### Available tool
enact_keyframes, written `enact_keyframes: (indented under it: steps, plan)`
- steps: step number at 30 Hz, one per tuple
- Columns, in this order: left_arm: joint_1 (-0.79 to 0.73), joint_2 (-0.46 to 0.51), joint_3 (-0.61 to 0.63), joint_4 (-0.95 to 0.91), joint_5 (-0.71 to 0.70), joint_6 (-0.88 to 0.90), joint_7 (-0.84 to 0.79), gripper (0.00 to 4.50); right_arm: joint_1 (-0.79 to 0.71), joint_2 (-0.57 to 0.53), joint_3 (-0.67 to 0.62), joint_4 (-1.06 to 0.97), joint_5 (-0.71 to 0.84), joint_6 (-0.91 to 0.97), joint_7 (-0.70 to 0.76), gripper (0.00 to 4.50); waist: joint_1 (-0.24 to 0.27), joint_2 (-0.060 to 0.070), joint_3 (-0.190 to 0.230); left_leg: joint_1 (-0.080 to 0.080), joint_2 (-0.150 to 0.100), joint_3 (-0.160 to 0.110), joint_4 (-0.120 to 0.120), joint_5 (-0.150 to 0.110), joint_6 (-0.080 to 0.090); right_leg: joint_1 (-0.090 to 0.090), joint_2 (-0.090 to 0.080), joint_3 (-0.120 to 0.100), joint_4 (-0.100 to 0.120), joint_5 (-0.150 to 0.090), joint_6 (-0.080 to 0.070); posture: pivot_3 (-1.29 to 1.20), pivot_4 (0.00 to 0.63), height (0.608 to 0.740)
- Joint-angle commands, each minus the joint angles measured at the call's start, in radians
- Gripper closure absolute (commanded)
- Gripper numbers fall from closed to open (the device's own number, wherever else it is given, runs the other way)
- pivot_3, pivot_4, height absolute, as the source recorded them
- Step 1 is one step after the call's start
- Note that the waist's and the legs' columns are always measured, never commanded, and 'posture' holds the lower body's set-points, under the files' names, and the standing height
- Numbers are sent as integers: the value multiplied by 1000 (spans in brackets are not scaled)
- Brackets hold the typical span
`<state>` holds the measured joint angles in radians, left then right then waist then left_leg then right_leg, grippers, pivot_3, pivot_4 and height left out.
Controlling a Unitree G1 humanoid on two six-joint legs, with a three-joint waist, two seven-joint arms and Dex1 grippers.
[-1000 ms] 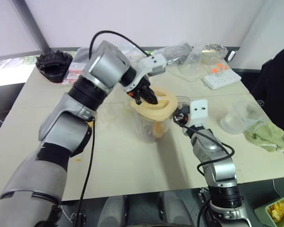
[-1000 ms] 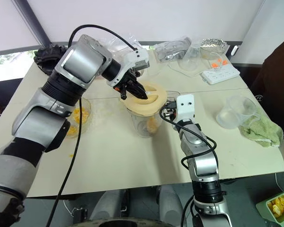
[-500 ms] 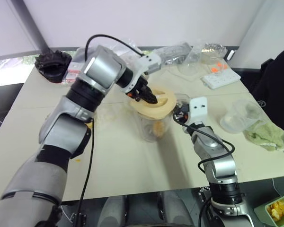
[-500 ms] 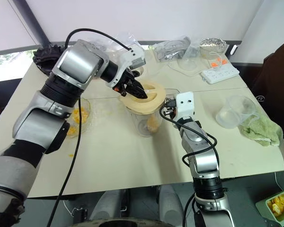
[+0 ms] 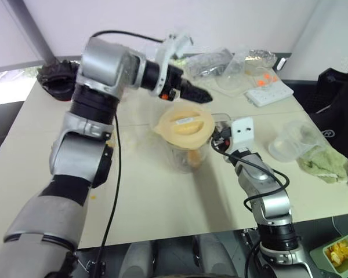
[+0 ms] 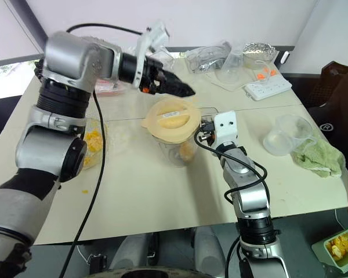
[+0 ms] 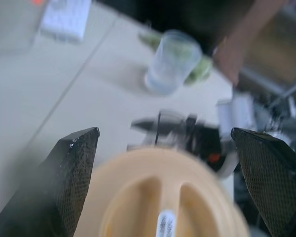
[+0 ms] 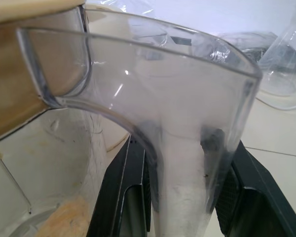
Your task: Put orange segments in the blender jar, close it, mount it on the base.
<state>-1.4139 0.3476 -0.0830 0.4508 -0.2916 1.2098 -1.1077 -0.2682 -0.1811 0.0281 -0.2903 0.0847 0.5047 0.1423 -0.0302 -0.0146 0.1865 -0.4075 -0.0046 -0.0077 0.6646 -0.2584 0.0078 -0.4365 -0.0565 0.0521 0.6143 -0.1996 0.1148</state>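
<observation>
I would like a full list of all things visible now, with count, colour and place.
blender jar: 1, clear, table centre
lid: 1, peach-cream, on the jar
orange segments: a few, yellow-orange, inside the jar
bowl of segments: 1, clear, left of the jar
clear cup: 1, right side
cloth: 1, green, beside the cup
power strip: 1, white, far right
tray of segments: 1, green, below the table edge
left gripper: black, open, above the lid
right gripper: black, closed on the jar handle

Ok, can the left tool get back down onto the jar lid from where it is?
Probably yes: the left tool hangs open just above the lid, nothing between them. The right tool grips the jar's handle off to the side.
</observation>
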Motion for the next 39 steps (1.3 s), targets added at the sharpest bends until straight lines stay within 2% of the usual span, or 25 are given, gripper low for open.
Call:
enact_keyframes:
  steps: [1,6,8,12,18,20,23,27,32,39]
  plan:
    - [31,49,66,-80,-43,-24,35,49,3,-1,-31,-55,14,9,-3,3504,-7,0,0,0,0,0,0,0,0,0,0,0,0,0,0,0,150,740]
    - [211,152,119,-270,-46,-48,144,49,-38,-18,-100,-113,56,83,-10,3504,-14,1,1,0,0,0,0,0,0,-1,0,1,2,0,0,0,150,740]
    - [351,175,184,-411,-68,-69,195,49,-104,-27,-151,-138,90,156,-22,3504,-14,2,2,0,1,-1,0,0,0,-2,-1,1,3,0,0,0,150,740]
    - [594,156,252,-628,-127,-117,250,49,-227,-64,-212,-141,121,269,-32,3504,-11,1,3,-2,1,-1,0,1,-2,-6,-4,2,5,1,0,0,150,740]
    - [882,132,191,-788,-94,-245,360,49,-457,-140,-287,-56,142,394,-47,3504,-6,2,3,-2,0,-1,0,1,-2,-6,-7,1,5,1,-1,0,150,740]
    - [925,103,187,-804,-104,-255,404,49,-557,-173,-294,12,134,413,-56,3504,-3,2,3,-2,0,0,0,2,-3,-5,-7,1,5,2,-2,0,150,740]
    - [961,51,201,-796,-116,-280,461,49,-787,-219,-251,197,99,385,-56,3504,-8,3,5,-2,0,2,0,3,-5,-5,-7,2,3,1,-6,0,150,740]
    - [981,24,227,-781,-122,-324,516,49,-955,-193,-216,381,88,317,-53,3504,-16,3,5,-2,-1,4,-1,3,-6,-5,-5,1,2,3,-4,0,150,740]
    - [1045,2,229,-831,-155,-366,539,49,-1133,-117,-201,653,76,164,-72,3504,-22,3,5,-1,0,3,-6,3,-6,-6,-2,0,2,3,-4,0,150,740]
    - [1098,-10,205,-891,-171,-388,585,49,-1214,-26,-200,852,83,39,-84,3504,-13,3,5,-3,1,2,-6,3,-6,-7,-5,-1,1,4,-4,0,150,740]
